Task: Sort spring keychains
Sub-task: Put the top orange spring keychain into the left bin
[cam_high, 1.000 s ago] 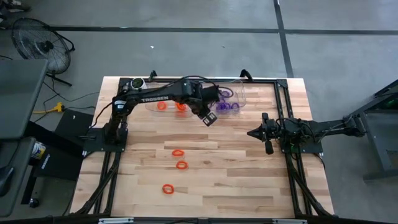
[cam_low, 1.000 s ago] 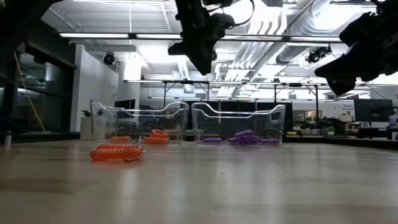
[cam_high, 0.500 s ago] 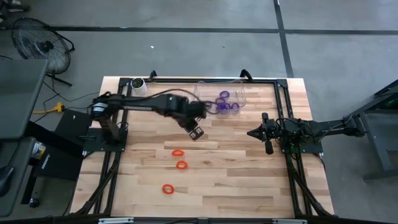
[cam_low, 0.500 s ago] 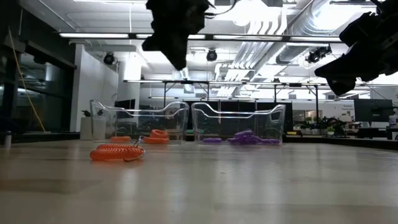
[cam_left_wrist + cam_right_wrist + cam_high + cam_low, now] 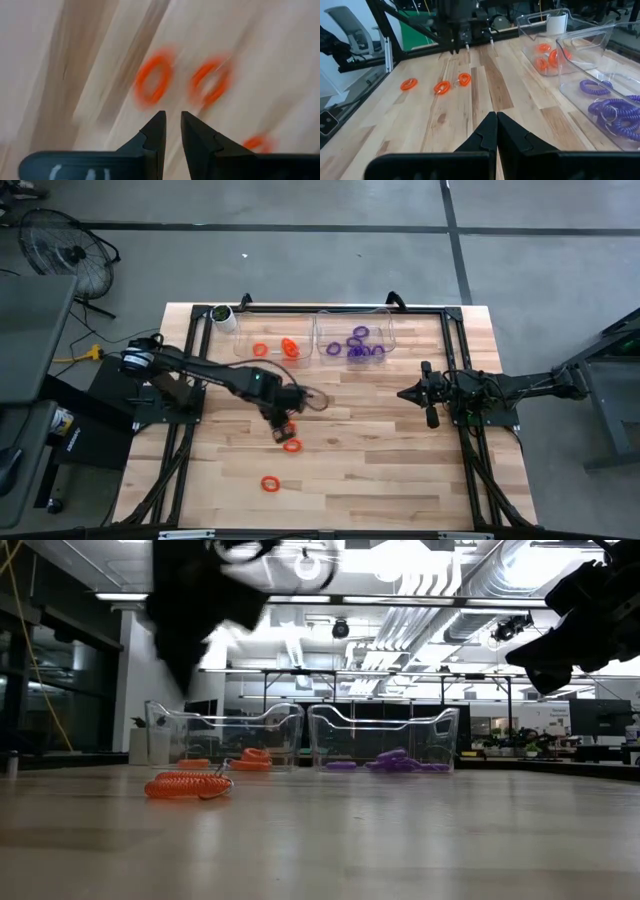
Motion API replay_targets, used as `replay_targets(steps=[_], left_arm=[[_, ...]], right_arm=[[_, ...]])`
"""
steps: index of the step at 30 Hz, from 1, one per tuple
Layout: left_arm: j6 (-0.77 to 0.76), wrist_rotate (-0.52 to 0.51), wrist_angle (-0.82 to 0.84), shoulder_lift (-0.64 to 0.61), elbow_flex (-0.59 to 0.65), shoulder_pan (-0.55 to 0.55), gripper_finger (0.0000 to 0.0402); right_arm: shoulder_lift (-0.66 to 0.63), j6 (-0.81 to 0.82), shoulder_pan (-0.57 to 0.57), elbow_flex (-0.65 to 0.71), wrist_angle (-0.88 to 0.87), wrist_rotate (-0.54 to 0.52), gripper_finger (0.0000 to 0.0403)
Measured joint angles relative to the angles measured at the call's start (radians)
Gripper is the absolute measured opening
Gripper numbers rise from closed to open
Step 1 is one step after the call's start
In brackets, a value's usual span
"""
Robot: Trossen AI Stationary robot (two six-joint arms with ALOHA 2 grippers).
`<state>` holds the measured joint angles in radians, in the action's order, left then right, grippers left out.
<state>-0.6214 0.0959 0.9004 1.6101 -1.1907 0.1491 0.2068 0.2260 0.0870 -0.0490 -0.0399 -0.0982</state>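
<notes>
Wooden table (image 5: 400, 460) carries two clear bins at 12 o'clock, orange keychains (image 5: 290, 348) in one, purple keychains (image 5: 358, 346) in the other. Three orange loops (image 5: 291, 445) lie mid-table; left gripper (image 5: 282, 430) hovers there, jaws slightly parted, empty. Right gripper (image 5: 410, 393) waits at 3 o'clock, jaws pressed together. Loops look light and springy; pinch one coil side. No readable writing.

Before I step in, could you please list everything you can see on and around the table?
Loose keychains: three, orange, in a row on the open table.
Binned orange keychains: a few, in the left bin.
Purple keychains: several, in the right bin.
Bins: two, clear, at the far edge.
Cylinder: one, white, far left corner.
Fan: one, black, on the floor.
Left hand: narrowly open, empty, above the loose keychains.
Right hand: shut, at the right side.
</notes>
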Motion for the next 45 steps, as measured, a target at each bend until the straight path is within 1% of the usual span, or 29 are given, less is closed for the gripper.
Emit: replay_targets(steps=[2,4,7,17,20,23,27,30,33,45], left_arm=[[0.01,0.009,0.005,-0.003,0.055,0.016,0.0053],[0.031,0.016,-0.089,-0.003,0.084,0.024,0.0053],[0.05,0.022,-0.096,-0.005,0.119,0.024,0.0053],[0.139,-0.008,-0.117,-0.003,0.123,0.022,0.0057],[0.154,-0.025,-0.15,0.02,0.122,0.022,0.0082],[0.156,-0.048,-0.157,0.04,0.123,0.022,0.0121],[0.159,-0.111,-0.165,0.068,0.122,0.021,0.0173],[0.176,-0.134,-0.182,0.088,0.122,0.015,0.0196],[0.176,-0.137,-0.206,0.11,0.122,0.007,0.0203],[0.233,-0.116,-0.23,0.184,0.119,-0.006,0.0204]], right_arm=[[0.001,0.0,0.0,0.0,-0.005,0.0,0.0],[0.006,0.0,0.0,0.0,0.0,0.0,0.0],[0.009,0.0,0.0,0.0,-0.001,0.0,0.0],[0.015,0.0,0.0,0.0,0.0,0.0,0.0],[0.015,0.0,0.0,0.0,0.0,0.0,0.0],[0.015,0.0,0.0,0.0,0.0,0.0,0.0],[0.015,0.0,0.0,0.0,0.0,0.0,0.0],[0.015,0.0,0.0,0.0,0.0,0.0,0.0],[0.015,0.0,0.0,0.0,0.0,0.0,0.0],[0.015,0.0,0.0,0.0,-0.001,0.0,0.0]])
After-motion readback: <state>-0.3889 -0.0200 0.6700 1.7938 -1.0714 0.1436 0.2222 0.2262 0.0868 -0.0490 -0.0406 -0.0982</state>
